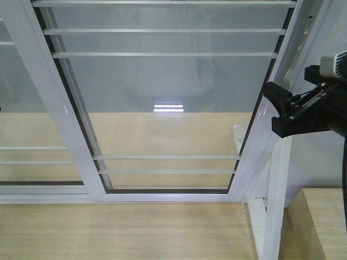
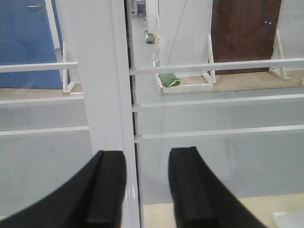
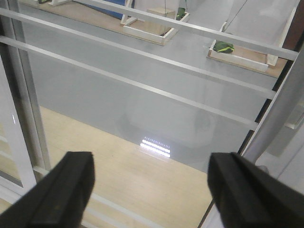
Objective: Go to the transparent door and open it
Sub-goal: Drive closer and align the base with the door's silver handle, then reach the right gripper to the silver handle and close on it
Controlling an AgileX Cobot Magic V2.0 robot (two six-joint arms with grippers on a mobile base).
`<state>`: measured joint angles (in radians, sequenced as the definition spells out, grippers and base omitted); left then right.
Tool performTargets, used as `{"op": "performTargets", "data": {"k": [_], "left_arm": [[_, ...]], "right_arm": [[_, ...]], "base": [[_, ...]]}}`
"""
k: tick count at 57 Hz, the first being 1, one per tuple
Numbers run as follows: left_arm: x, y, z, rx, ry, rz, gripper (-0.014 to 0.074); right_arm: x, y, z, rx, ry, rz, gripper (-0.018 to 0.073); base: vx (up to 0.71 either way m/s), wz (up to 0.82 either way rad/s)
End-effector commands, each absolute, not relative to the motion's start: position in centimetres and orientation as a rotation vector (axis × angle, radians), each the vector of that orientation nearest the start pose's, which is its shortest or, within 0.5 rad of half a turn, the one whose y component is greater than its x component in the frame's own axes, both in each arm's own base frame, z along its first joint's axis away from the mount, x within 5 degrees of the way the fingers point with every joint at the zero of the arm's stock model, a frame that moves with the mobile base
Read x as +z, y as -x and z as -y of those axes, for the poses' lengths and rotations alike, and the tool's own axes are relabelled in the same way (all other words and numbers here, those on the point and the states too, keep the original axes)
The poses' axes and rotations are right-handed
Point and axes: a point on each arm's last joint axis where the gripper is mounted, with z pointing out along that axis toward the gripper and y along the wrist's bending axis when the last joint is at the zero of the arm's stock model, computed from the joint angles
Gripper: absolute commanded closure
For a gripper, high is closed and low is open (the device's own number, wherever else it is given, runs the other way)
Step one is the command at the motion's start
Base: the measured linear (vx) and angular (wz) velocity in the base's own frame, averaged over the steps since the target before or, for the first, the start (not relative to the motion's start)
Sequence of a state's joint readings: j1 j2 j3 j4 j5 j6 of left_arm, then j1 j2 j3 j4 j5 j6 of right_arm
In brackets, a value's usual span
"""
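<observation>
— What is seen nearest the cameras?

— The left hand (image 2: 147, 164) is seen released. Its two black fingers (image 2: 190, 190) are parted and nothing is held between them. It is held close before a white upright (image 2: 102, 85) of the framing, and whether that upright is touched cannot be told.

— And the other one?

— The right hand (image 3: 153, 171) is likewise found released, with its jaws spread wide and nothing gripped. In the front view it is seen at the right edge, just beside the right-hand stile of the transparent door (image 1: 168, 97). Contact there cannot be judged.

— Where is the door placed?

— It is set straight ahead, in the middle of the front view, with pale wooden floor (image 1: 119, 227) laid before it. Thin white bars are carried across its glass, some high and some low. A handle cannot be made out. A second glazed panel (image 1: 27, 124) is set just beside it on the left. A white post (image 1: 276, 189) and a pale wooden box (image 1: 320, 222) are found at the lower right.

— What is shown on the glass and past it?

— A bright strip of light (image 1: 169, 105) is reflected near the middle of the pane. Beyond it, a green bag (image 2: 168, 80) is seen lying in a shallow white-edged tray (image 2: 185, 88). Farthest off, a blue door (image 2: 23, 42) is seen on the left and a dark brown door (image 2: 244, 33) on the right.
</observation>
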<state>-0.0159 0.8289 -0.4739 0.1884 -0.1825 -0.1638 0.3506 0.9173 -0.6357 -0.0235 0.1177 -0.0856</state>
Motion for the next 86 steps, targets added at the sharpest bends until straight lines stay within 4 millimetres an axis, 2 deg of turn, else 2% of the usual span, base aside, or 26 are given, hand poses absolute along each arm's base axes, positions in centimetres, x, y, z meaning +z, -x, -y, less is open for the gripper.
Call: {"op": "performTargets", "data": {"k": [1, 7, 16, 25, 33, 43, 59, 73, 86], "left_arm": [[32.5, -17.7, 0.8, -0.049, -0.06, -1.537, 0.0098], [32.4, -17.7, 0.8, -0.048, -0.06, -1.543, 0.0048], [31.9, -17.7, 0.7, -0.038, -0.053, -1.602, 0.0041], [31.0, -17.6, 0.6, -0.023, -0.044, -1.693, 0.0041], [31.0, -17.6, 0.5, -0.021, -0.043, -1.703, 0.0041], [31.3, -17.7, 0.6, -0.029, -0.047, -1.661, 0.0041], [31.6, -17.7, 0.7, -0.033, -0.05, -1.632, 0.0041], [31.6, -17.7, 0.7, -0.032, -0.052, -1.633, 0.0041], [31.6, -17.7, 0.7, -0.032, -0.052, -1.633, 0.0041]], "right_arm": [[34.1, -18.6, -6.7, 0.18, 0.384, -1.685, -0.0144], [34.1, -18.7, -6.7, 0.195, 0.366, -1.685, -0.015], [34.2, -18.8, -6.5, 0.181, 0.356, -1.674, -0.012], [34.1, -19.5, -3.7, 0.095, 0.211, -1.708, -0.009], [33.9, -19.8, -1.6, 0.013, 0.121, -1.73, -0.0053], [33.8, -20.5, -0.9, -0.024, 0.102, -1.708, 0.0009], [32.2, -24.1, -1.0, -0.026, 0.095, -1.654, 0.0074], [29.7, -27.7, -1.1, -0.028, 0.084, -1.578, 0.0083], [26.8, -30.4, -0.5, -0.025, -0.046, -1.52, 0.0083]], "base": [[0.0, 0.0], [0.0, 0.0], [0.0, 0.0], [0.0, 0.0], [0.0, 0.0], [0.0, 0.0], [0.0, 0.0], [0.0, 0.0], [0.0, 0.0]]}}
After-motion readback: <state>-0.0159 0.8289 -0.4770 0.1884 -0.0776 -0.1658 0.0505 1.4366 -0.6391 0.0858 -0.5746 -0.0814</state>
